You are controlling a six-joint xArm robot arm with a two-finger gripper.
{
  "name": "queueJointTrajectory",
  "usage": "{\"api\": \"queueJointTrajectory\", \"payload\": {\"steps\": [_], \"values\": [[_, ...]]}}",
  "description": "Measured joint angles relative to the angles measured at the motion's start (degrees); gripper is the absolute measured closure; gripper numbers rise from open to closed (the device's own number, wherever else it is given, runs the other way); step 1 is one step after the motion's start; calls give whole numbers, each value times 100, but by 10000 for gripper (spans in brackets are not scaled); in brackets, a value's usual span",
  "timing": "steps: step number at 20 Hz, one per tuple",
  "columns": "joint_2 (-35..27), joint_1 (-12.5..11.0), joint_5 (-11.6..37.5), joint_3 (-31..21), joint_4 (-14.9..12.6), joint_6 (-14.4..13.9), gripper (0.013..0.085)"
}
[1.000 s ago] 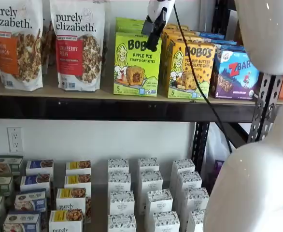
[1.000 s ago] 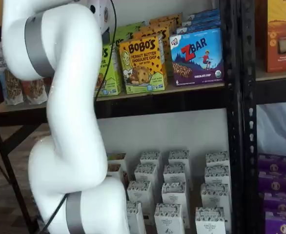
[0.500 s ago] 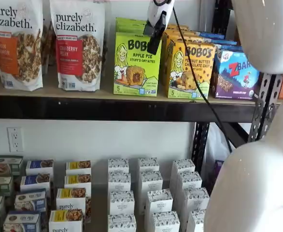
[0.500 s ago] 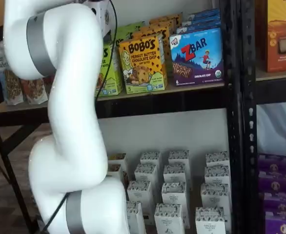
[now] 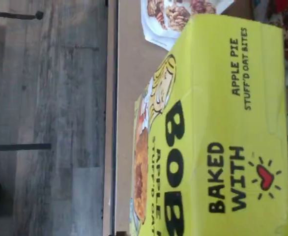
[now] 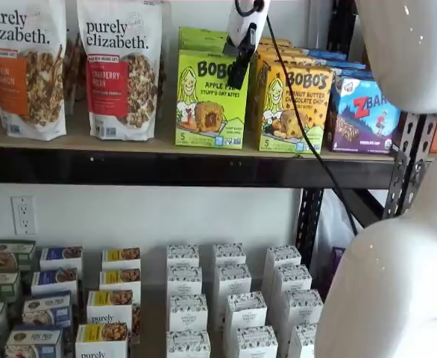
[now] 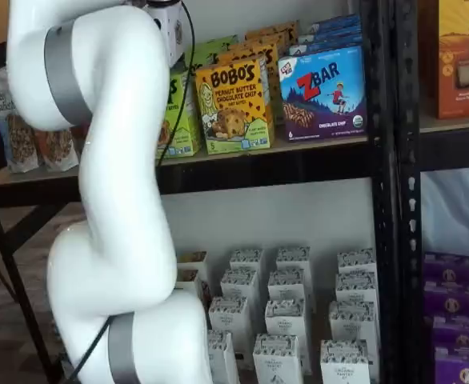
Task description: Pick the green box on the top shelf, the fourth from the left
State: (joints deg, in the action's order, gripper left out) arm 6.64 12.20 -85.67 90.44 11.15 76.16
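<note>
I find the green box (image 6: pixel 211 101) upright at the front edge of the top shelf (image 6: pixel 166 165), beside the yellow-orange Bobo's box (image 6: pixel 293 108); judging it light, crushable cardboard, I would pinch its side panels gently, though I cannot tell whether the gripper (image 6: pixel 239 68) is apart.

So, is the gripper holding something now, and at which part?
It cannot be told. The gripper hangs at the top right corner of the lime-green cardboard box, one black finger showing.
</note>
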Motion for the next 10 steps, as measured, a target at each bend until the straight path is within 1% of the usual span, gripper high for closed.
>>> {"api": "queueJointTrajectory", "payload": {"steps": [1,2,3,4,5,6,7,9,10], "values": [[3,-7,18,-10,10,7,210],[1,-21,30,-13,27,20,250],[0,-27,36,-14,36,27,250],[0,-36,42,-16,46,34,290],[1,-41,47,-18,51,40,290],[1,-50,49,-18,58,47,330],[0,-58,49,-14,67,55,330],[-14,-71,17,13,76,66,410],[-23,-72,-5,28,73,66,410]]}}
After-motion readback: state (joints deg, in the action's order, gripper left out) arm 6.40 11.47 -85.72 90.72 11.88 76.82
